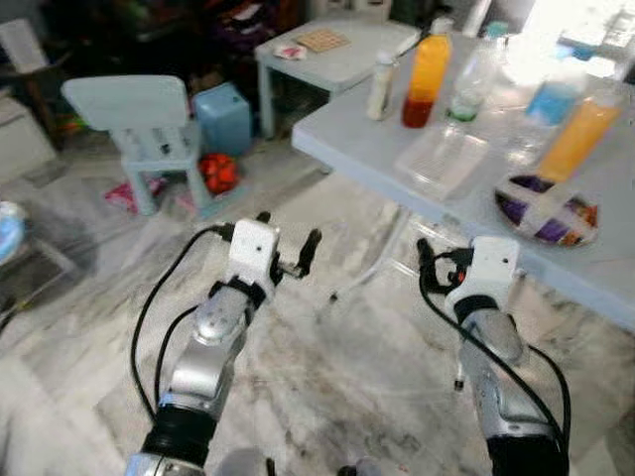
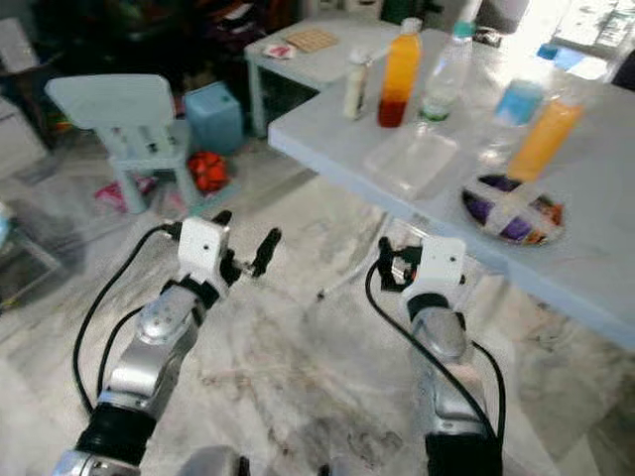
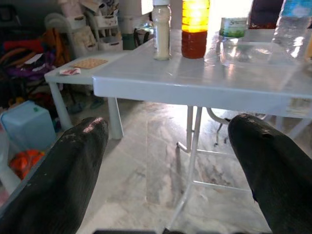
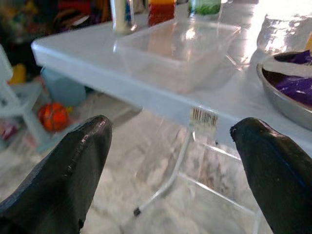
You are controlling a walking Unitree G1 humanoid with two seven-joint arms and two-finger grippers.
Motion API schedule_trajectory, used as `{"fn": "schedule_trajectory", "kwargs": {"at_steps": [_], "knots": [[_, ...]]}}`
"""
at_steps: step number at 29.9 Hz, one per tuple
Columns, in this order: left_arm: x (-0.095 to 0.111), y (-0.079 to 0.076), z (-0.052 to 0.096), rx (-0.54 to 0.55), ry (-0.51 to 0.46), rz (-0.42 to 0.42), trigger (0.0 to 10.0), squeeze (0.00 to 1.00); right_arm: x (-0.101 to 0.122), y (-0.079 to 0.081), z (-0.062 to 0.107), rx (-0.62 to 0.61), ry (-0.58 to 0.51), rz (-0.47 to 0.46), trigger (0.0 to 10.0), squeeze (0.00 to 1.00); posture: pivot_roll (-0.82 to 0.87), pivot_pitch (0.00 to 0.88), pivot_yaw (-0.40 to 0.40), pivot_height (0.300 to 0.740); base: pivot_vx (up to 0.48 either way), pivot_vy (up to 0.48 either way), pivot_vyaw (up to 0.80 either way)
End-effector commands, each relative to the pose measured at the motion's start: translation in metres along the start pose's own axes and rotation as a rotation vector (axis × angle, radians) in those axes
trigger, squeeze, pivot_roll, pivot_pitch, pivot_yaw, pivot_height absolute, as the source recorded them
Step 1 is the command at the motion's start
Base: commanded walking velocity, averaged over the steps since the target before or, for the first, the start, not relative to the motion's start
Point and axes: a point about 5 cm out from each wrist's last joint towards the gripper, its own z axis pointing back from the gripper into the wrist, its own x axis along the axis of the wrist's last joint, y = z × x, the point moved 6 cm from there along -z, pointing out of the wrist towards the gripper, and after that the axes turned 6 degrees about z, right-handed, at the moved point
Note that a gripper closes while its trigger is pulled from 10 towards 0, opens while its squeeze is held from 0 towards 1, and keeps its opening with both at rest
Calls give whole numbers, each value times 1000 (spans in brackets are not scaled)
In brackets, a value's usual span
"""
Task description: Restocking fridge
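While both silver arms reach forward over veined marble floor [image 1: 327, 387], the left gripper [image 1: 288, 248] and right gripper [image 2: 397, 260] gape wide, empty, short of the smooth grey folding table [image 1: 347, 149]; on it stand a clear plastic tray [image 1: 442, 159], then an orange-and-red juice bottle [image 1: 427, 79].

Table and surroundings
Table [image 1: 347, 139]: bottles [image 1: 427, 69] at back, tray [image 1: 442, 159] before them, bowl [image 1: 548, 210] right. Chair [image 1: 139, 129], box [image 1: 223, 117] left.
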Motion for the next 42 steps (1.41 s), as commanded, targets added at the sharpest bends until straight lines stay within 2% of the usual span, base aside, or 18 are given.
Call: {"fn": "schedule_trajectory", "kwargs": {"at_steps": [1,9,12,15,20,25,35,42], "knots": [[4,0,-3,3,-10,6,10000,0,0,0,0,4,0,10,10000,0,17,71,-2,740,0,0,-469],[7,1,-3,6,-22,17,10000,0,3,-1,0,-9,-15,-11,10000,0,17,71,-3,740,0,0,0],[7,2,-3,9,-22,15,10000,0,-5,-13,2,-99,20,-66,10000,0,17,71,-3,740,0,0,0],[7,3,-2,11,-23,14,10000,0,-8,-17,2,-121,31,-88,10000,0,22,73,-2,740,0,0,0],[6,4,-2,11,-19,12,10000,0,-7,-29,2,-183,34,-78,10000,0,20,79,2,740,0,0,-313],[7,3,-2,6,-22,15,10000,0,-4,-33,-1,-192,26,-76,10000,0,20,81,5,740,0,0,-781],[7,0,-2,-7,-19,49,10000,0,-7,-29,1,-176,32,-73,10000,0,20,85,5,740,288,315,-218],[6,-1,-2,-20,-12,2,10000,0,-5,-27,-1,-167,28,-73,10000,0,18,83,3,740,296,378,0]]}}
